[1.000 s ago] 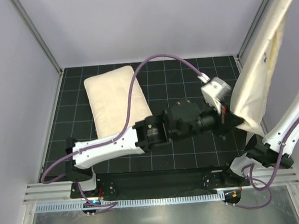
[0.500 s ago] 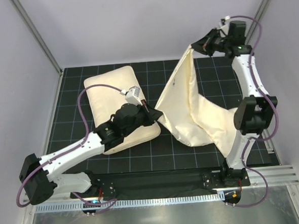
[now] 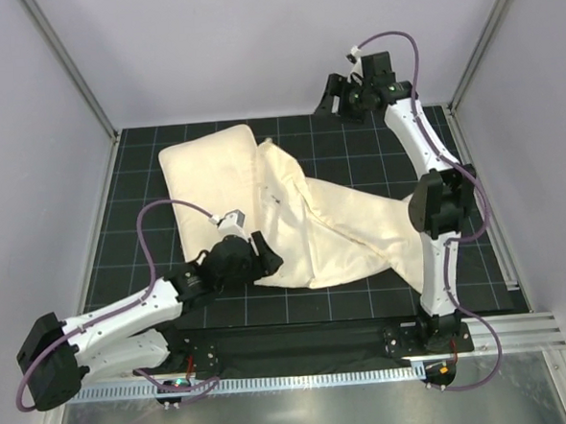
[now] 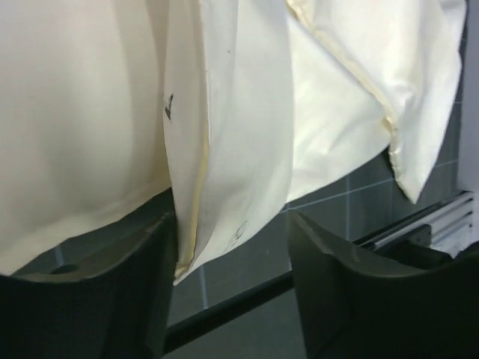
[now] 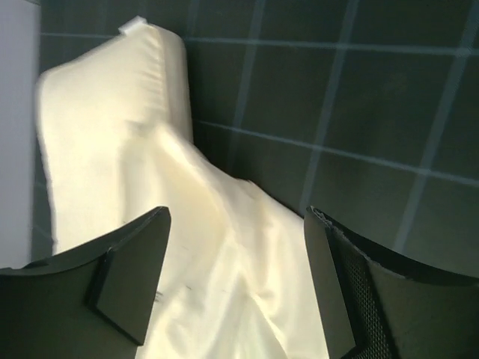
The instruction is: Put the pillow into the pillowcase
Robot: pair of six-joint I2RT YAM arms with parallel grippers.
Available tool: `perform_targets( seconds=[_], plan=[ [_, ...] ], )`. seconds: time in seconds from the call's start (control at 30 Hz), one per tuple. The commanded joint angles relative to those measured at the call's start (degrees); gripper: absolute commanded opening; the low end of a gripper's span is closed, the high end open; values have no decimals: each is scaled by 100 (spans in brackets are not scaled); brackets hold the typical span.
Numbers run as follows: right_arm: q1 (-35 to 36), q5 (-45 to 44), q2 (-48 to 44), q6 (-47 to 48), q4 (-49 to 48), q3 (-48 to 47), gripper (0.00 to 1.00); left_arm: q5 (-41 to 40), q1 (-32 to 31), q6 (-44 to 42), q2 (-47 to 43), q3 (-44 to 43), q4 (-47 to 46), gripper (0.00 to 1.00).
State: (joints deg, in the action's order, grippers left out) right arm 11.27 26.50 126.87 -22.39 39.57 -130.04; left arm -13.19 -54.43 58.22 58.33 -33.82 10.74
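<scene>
Cream pillowcase point(image 3: 351, 232) overlaps your pillow point(image 3: 199, 169) on the right; left gripper point(image 3: 266, 254) sits released at its near edge, right gripper point(image 3: 332, 98) released over the far mat point(image 3: 297, 127).

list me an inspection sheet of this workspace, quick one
surface: black gridded mat, bare where the cloth does not lie
job's things: pillow lies flat at the far left of the mat, not inside the pillowcase; the pillowcase lies wrinkled across the middle and is draped over the pillow's right side
clutter: nothing seen
grippers: left gripper open at the pillowcase's near left edge, not clamping it; right gripper open, raised at the far side, holding nothing
cables: purple cable loops along each arm, not caught in the cloth
surroundings: pale walls, metal frame posts, rail at the near edge
</scene>
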Motion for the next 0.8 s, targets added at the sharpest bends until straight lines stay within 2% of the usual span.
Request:
perform_targets(
  seconds=[0.0, 0.03, 0.07, 0.13, 0.17, 0.23, 0.37, 0.5, 0.53, 0.57, 0.67, 0.77],
  plan=[
    [-151, -1644, -1710, 824, 421, 1116, 79, -753, -15, -38, -644, -2, 445, 65],
    [-160, -1935, -2136, 772, 272, 2313, 79, -912, -15, -82, -760, -19, 603, 67],
    [-169, -2382, -3123, 702, 79, 2925, 80, -1227, -15, -126, -892, -63, 709, 70],
    [-212, -2666, -3981, 248, -379, 4425, 82, -1387, -23, -336, -1147, -168, 920, 71],
    [-213, -3198, -4325, 70, -406, 4791, 91, -1545, -23, -433, -1183, -247, 990, 71],
    [-213, -3353, -5161, -177, -336, 5651, 92, -1634, -23, -705, -1131, -536, 1244, 72],
    [-169, -3205, -5953, -82, 41, 6542, 91, -1722, -32, -1057, -788, -1029, 1536, 72],
    [-125, -2721, -6384, 147, 173, 7332, 84, -1082, -119, -1427, -244, -1468, 1334, 71],
    [-99, -2729, -6437, 130, 208, 7431, 78, -1011, -329, -1471, 53, -1608, 1264, 70],
    [-64, -2729, -6429, 104, 261, 7501, 74, -1010, -479, -1575, 187, -1627, 994, 70],
    [16, -2466, -6376, -185, 52, 7896, 72, -1002, -972, -1594, 854, -1636, 265, 69],
    [95, -2378, -6543, -774, -343, 8423, 75, -370, -1069, -1463, 1564, -1654, -264, 70]
  ],
)
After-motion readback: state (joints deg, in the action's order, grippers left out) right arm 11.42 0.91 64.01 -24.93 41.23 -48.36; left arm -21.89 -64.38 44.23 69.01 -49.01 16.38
